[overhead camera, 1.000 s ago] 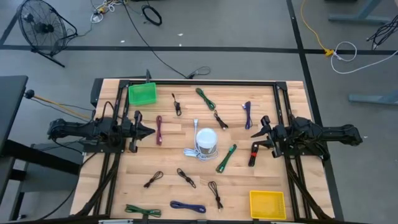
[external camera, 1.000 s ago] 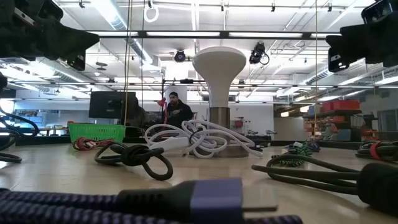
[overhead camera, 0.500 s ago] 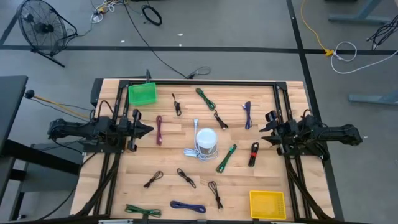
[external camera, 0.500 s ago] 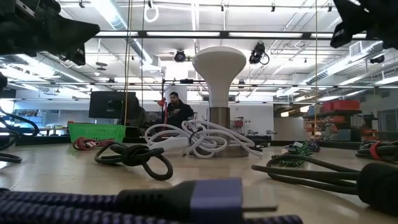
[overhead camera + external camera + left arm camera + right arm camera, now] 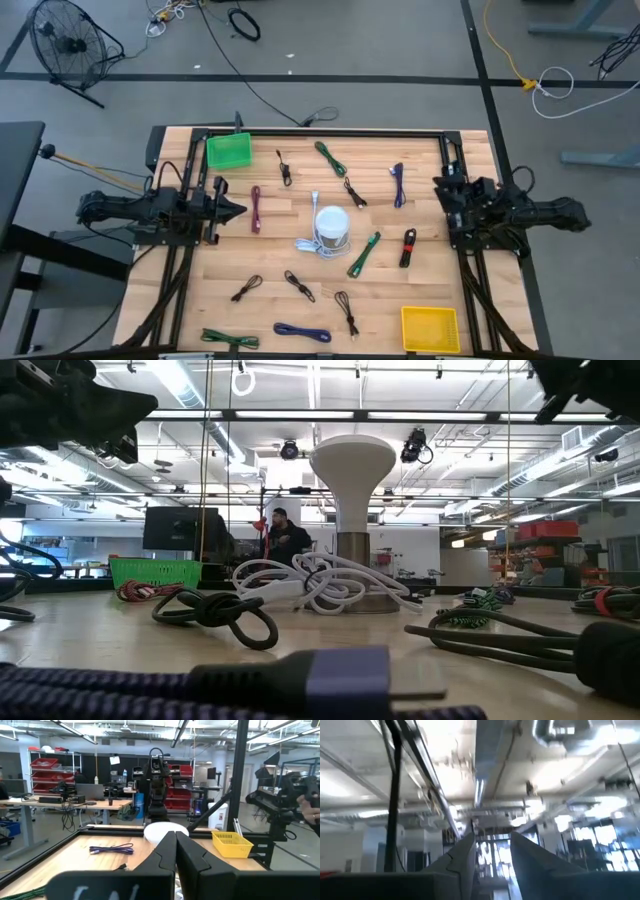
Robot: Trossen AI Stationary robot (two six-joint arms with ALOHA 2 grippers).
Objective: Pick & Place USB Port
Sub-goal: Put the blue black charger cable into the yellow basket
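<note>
Several USB cables lie scattered flat on the wooden table [image 5: 190, 300]: a maroon one [image 5: 256, 208], a purple one [image 5: 398, 184], a green one [image 5: 364, 254], a red-and-black one [image 5: 408, 247] and others. In the low view a USB plug [image 5: 345, 680] lies closest. A white domed stand [image 5: 332, 227] with a white cord stands mid-table. My left gripper [image 5: 238, 210] hovers shut at the table's left, pointing level toward the stand; its shut fingers [image 5: 186, 855] hold nothing. My right gripper [image 5: 445, 196] hovers at the table's right side, tipped up toward the ceiling, its fingers [image 5: 462, 852] open and empty.
A green bin [image 5: 229, 150] stands at the far left corner and a yellow bin [image 5: 430, 328] at the near right corner. A black frame [image 5: 330, 133] runs round the table. Bare wood shows between the cables. A person [image 5: 285, 535] sits in the room beyond.
My right gripper has risen and tipped upward from level, its fingertips drawing back from the red-and-black cable toward the table's right edge. The cables lie as before.
</note>
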